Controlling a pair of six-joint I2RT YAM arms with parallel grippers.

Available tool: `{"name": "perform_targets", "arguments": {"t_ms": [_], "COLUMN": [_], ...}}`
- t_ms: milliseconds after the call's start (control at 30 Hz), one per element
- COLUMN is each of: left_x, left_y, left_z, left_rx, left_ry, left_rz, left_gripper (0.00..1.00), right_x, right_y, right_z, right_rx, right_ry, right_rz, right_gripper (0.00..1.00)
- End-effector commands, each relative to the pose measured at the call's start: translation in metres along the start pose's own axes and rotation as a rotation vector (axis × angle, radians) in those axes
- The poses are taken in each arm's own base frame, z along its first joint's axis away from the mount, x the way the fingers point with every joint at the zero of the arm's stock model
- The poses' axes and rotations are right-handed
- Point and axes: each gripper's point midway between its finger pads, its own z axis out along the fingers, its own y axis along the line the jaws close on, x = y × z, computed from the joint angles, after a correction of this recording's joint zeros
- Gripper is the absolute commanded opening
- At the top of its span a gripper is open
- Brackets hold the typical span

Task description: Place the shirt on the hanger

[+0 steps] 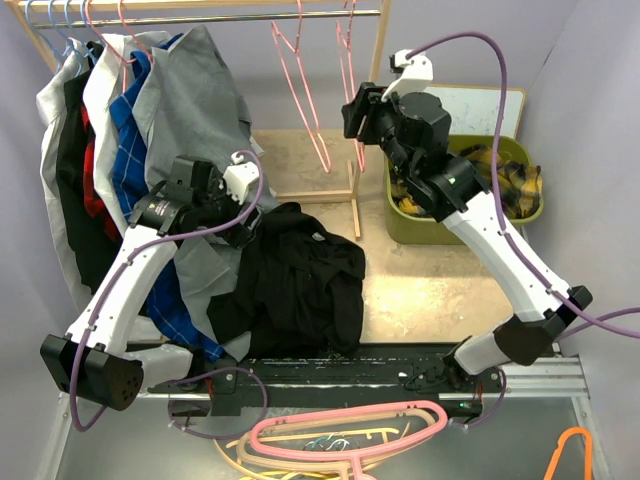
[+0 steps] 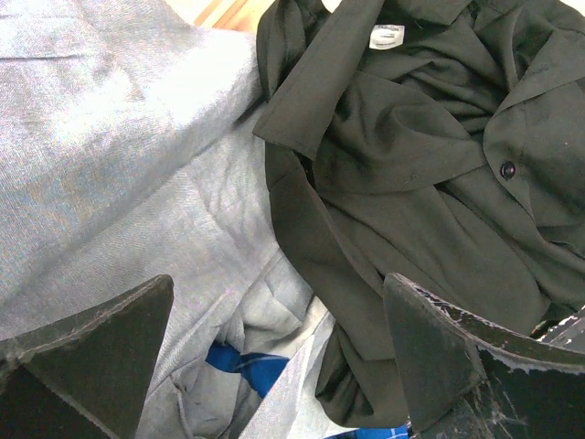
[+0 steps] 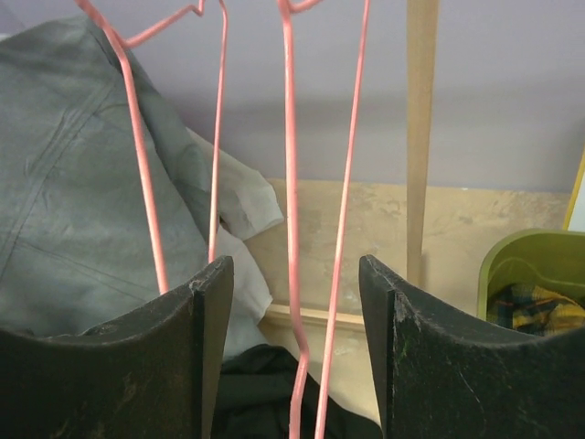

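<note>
Pink hanger [image 3: 291, 183] hangs upright, hook up, between spread fingers of right gripper [image 3: 296, 265]; left gripper [image 2: 279, 283] gapes wide.

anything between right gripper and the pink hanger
Nothing; the right wrist view shows wires of the hanger hanging between the open fingers of the right gripper.

Right of the shirt [image 1: 300, 280], a strip of bare table [image 1: 420, 290] is lying open as far as the green bin [image 1: 410, 232]. Left of the shirt, a hanging grey shirt [image 1: 190, 110] is pressing against its edge. Behind the shirt, a wooden post [image 1: 355, 205] and a second pink hanger [image 3: 134, 137] are flanking the hanger [image 3: 291, 183], which is hanging between the right gripper's [image 3: 294, 263] parted fingers.
</note>
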Motion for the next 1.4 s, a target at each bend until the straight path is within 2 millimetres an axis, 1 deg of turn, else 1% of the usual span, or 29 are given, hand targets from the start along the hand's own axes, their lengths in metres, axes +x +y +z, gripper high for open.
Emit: {"name": "perform_targets", "arguments": {"t_ms": [0, 67, 133, 267, 300, 433, 567, 600, 633, 700, 733, 767, 867, 900, 967, 1033, 1067, 1133, 1200, 1233, 1267, 1300, 1367], "left_x": [-0.016, -0.015, -0.014, -0.012, -0.01, -0.007, -0.002, -0.002, 0.0, 0.005, 0.008, 0.011, 0.013, 0.013, 0.01, 0.007, 0.007, 0.003, 0.0, -0.001, -0.002, -0.006, -0.014], "left_y": [0.004, 0.006, 0.005, 0.003, 0.004, 0.003, -0.001, -0.006, -0.016, -0.042, -0.052, -0.057, -0.055, -0.055, -0.056, -0.058, -0.055, -0.06, -0.067, -0.071, -0.074, -0.075, -0.071], "left_z": [-0.01, -0.011, -0.012, -0.012, -0.012, -0.011, -0.006, -0.006, -0.007, -0.007, -0.008, -0.007, -0.005, -0.004, 0.001, 0.012, 0.017, 0.03, 0.041, 0.048, 0.054, 0.059, 0.072], "left_rx": [-0.015, -0.026, -0.021, -0.013, -0.016, -0.005, 0.027, 0.054, 0.107, 0.262, 0.323, 0.354, 0.315, 0.302, 0.285, 0.253, 0.228, 0.201, 0.189, 0.18, 0.166, 0.152, 0.096], "left_ry": [-0.058, -0.052, -0.051, -0.05, -0.049, -0.051, -0.032, -0.033, -0.029, -0.006, 0.004, 0.017, 0.032, 0.041, 0.064, 0.093, 0.117, 0.146, 0.169, 0.184, 0.195, 0.198, 0.195], "left_rz": [0.023, 0.023, 0.025, 0.031, 0.028, 0.02, 0.01, 0.013, 0.021, 0.023, 0.021, 0.023, 0.055, 0.066, 0.09, 0.131, 0.144, 0.215, 0.298, 0.334, 0.363, 0.386, 0.412], "left_gripper": [0.99, 0.99, 0.99, 0.99, 0.99, 0.99, 0.99, 0.99, 0.99, 0.99, 0.99, 0.99, 0.99, 0.99, 0.99, 0.99, 0.99, 0.99, 0.99, 0.99, 1.0, 0.99, 0.99], "right_x": [0.002, 0.008, 0.012, 0.016, 0.015, 0.005, -0.01, -0.014, -0.019, -0.029, -0.036, -0.041, -0.056, -0.058, -0.058, -0.048, -0.044, -0.032, -0.024, -0.026, -0.022, -0.02, -0.012], "right_y": [0.009, 0.007, 0.007, 0.006, 0.006, 0.007, 0.015, 0.016, 0.017, 0.019, 0.021, 0.021, 0.021, 0.02, 0.017, 0.014, 0.012, 0.008, -0.001, -0.008, -0.016, -0.024, -0.04], "right_z": [0.007, 0.011, 0.012, 0.011, 0.009, 0.005, 0.003, 0.002, 0.001, -0.003, -0.006, -0.008, -0.016, -0.018, -0.024, -0.03, -0.035, -0.047, -0.065, -0.077, -0.088, -0.1, -0.121], "right_rx": [-0.036, -0.026, -0.027, -0.027, -0.029, -0.046, -0.078, -0.084, -0.09, -0.105, -0.112, -0.115, -0.121, -0.12, -0.115, -0.12, -0.127, -0.147, -0.154, -0.147, -0.136, -0.125, -0.095], "right_ry": [0.008, 0.022, 0.032, 0.043, 0.041, 0.018, -0.001, -0.007, -0.016, -0.04, -0.054, -0.066, -0.093, -0.095, -0.091, -0.074, -0.071, -0.062, -0.067, -0.093, -0.104, -0.113, -0.109], "right_rz": [0.014, 0.006, 0.002, -0.002, -0.003, -0.011, -0.036, -0.043, -0.046, -0.05, -0.051, -0.055, -0.071, -0.076, -0.077, -0.075, -0.071, -0.067, -0.062, -0.05, -0.046, -0.04, -0.019], "right_gripper": [0.59, 0.6, 0.57, 0.42, 0.37, 0.0, 0.0, 0.0, 0.0, 0.0, 0.0, 0.0, 0.0, 0.0, 0.0, 0.0, 0.0, 0.0, 0.0, 0.0, 0.0, 0.0, 0.0]}}
